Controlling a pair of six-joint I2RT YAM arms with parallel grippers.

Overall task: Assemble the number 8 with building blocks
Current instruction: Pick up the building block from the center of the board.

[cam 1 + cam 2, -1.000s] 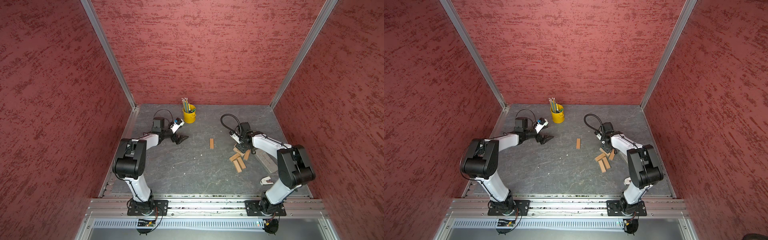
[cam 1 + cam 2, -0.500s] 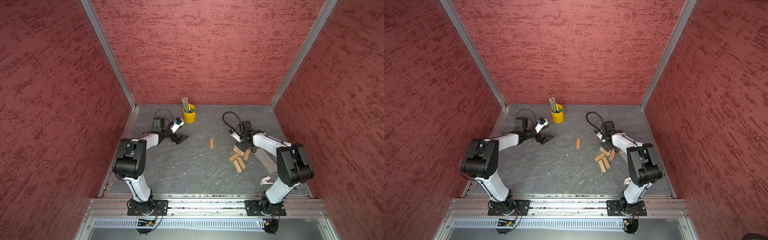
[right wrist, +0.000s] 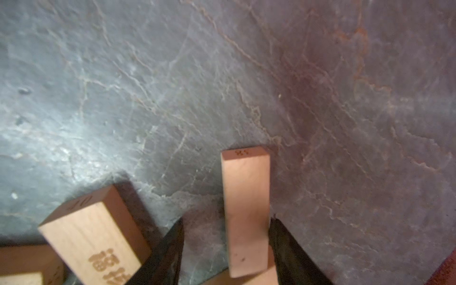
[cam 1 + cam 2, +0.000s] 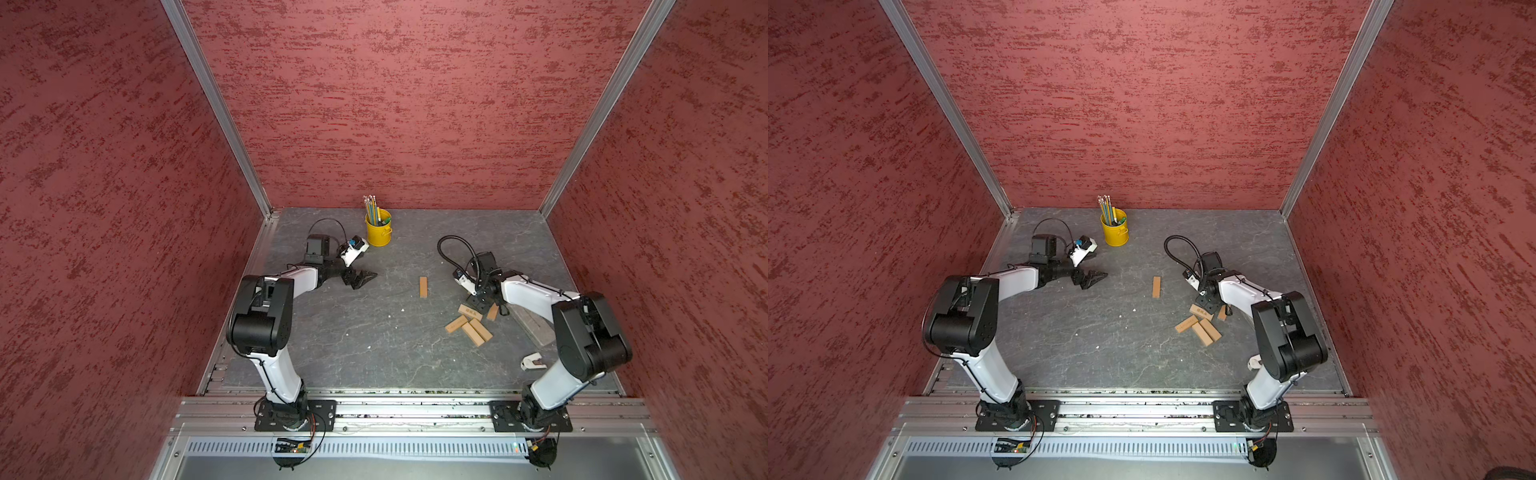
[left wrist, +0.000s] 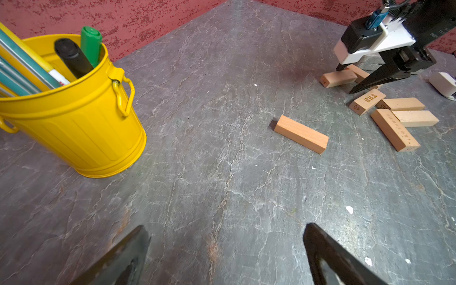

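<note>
Since a second ago the right hand [image 4: 482, 300] has eased slightly nearer the loose cluster of building blocks [image 4: 471, 326], while the left arm [image 4: 266, 307] and the lone block [image 4: 423, 286] have kept their places.

Nearest the robot's base, on the right side of the grey worktop [image 4: 374, 345], lies one small white object [image 4: 532, 360]. Just beyond it is one grey flat slab [image 4: 534, 326].

Next comes the cluster. Three blocks lie packed together, touching one another. A fourth block [image 5: 367, 101] just beyond them has "40" printed on its end and Chinese characters on its face. Only the first character, "福", reads clearly in the right wrist view.

The right hand stands over the far edge of this cluster, about half open, straddling a fifth block [image 3: 244, 209]. One finger [image 3: 286, 244] touches the block's side and the other finger [image 3: 167, 246] stands off with a gap, so nothing is clamped. The print on that block's end is too blurred to read. A sixth block [image 4: 493, 311] lies just beside the hand.

The seventh is the lone block, well apart toward the middle of the worktop. Farther still, the left hand [image 4: 362, 278] hovers low with its fingers [image 5: 123, 256] spread wide, holding nothing. At the back stands one yellow bucket [image 4: 378, 233] with pencils [image 4: 371, 205], one black marker [image 5: 74, 59] and one green marker [image 5: 91, 44].
</note>
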